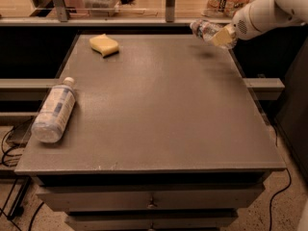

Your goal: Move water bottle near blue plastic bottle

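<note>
The water bottle [206, 30], small, clear and crinkly, is held in the air above the table's far right corner, lying roughly level with its cap pointing left. My gripper [222, 35] is shut on the water bottle, its tan fingers around the bottle's body, with the white arm coming in from the upper right. The blue plastic bottle [54, 111], larger with a pale label and white cap, lies on its side at the table's left edge, cap pointing away. The two bottles are far apart.
A yellow sponge [104, 45] lies at the far left of the grey table [159, 109]. A shelf with containers runs behind the table. Cables lie on the floor at the left and right.
</note>
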Robot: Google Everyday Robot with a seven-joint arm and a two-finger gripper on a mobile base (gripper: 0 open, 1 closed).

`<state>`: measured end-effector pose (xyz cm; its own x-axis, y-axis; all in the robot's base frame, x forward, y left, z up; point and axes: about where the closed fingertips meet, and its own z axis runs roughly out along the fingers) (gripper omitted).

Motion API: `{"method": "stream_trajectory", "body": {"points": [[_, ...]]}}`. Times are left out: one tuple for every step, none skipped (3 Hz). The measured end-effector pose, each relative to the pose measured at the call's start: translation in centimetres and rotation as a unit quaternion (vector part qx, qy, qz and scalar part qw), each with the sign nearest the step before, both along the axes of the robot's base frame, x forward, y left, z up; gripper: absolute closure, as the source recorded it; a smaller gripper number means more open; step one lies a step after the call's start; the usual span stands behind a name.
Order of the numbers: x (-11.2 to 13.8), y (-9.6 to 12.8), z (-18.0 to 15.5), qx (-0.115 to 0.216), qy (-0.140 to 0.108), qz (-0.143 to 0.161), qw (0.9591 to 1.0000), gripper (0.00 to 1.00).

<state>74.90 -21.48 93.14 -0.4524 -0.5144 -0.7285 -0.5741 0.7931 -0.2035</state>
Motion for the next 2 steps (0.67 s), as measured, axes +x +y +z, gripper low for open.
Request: {"method": "stream_trajectory", "body": {"points": [[-2.89,3.63,3.16,-0.028,-0.003,0.086,0.9959,1.00],[-3.32,3.76,2.70,-0.040,0.003,0.101,0.9941,1.00]]}}
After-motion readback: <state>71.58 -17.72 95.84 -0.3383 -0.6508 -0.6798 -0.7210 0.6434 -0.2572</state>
